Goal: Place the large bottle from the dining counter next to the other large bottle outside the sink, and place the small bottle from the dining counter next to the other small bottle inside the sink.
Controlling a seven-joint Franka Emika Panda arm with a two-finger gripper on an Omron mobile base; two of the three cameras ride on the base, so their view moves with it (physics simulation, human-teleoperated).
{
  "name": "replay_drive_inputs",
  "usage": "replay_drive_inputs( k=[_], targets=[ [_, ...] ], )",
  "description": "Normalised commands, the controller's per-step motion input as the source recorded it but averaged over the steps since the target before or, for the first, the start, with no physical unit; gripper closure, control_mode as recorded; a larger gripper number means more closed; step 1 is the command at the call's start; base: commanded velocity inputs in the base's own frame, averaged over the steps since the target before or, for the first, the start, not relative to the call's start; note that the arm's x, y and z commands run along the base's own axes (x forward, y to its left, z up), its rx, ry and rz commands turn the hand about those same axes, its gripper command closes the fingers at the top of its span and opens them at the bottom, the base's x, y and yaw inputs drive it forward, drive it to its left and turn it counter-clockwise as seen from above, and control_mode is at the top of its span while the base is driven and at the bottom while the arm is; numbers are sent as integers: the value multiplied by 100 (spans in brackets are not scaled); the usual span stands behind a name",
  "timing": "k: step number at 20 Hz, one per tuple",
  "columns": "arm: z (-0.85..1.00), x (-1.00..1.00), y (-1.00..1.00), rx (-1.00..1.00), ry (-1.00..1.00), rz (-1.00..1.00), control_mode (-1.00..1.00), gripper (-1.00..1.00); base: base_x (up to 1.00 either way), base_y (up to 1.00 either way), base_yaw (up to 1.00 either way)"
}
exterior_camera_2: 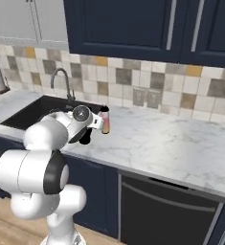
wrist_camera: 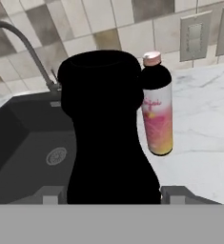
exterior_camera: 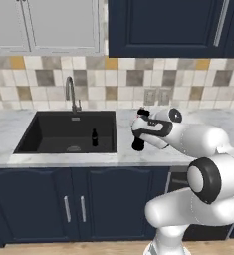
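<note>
Black bottle in my grip, beside the pink one at the sink.

My gripper (wrist_camera: pixel 112 195) is clamped partway round the large bottle (wrist_camera: pixel 108 128), upright over the worktop (exterior_camera_2: pixel 171 143) just right of the sink (exterior_camera: pixel 54 132). The other large bottle (wrist_camera: pixel 157 109) stands just beside it; its pink label script is unreadable.

White marble worktop (exterior_camera_2: pixel 171 139) bears pinkish-red bottle (wrist_camera: pixel 157 112).

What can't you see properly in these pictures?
- Black bottle: hand view, a plain silhouette, no label readable; its base is cut off at the bottom.
- Pink bottle: right base view, left edge behind the gripper.
- Tiny bottle in the sink: left base view, too small for detail.
- Gripper: fingertips hidden by the black bottle.
</note>
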Motion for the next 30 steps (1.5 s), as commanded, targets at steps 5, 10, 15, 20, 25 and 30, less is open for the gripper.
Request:
replay_drive_inputs(
  k=[5, 10, 15, 20, 25, 30],
  targets=[
    [0, 0, 0, 0, 0, 0, 100, 100, 52, 21, -19],
    [0, 0, 0, 0, 0, 0, 100, 100, 11, 29, -7],
    [0, 0, 0, 0, 0, 0, 100, 100, -18, 34, 1],
    [0, 0, 0, 0, 0, 0, 100, 100, -3, 9, 9],
    [0, 0, 0, 0, 0, 0, 100, 100, -4, 16, 6],
    [0, 0, 0, 0, 0, 0, 100, 100, -4, 13, 5]
  ],
)
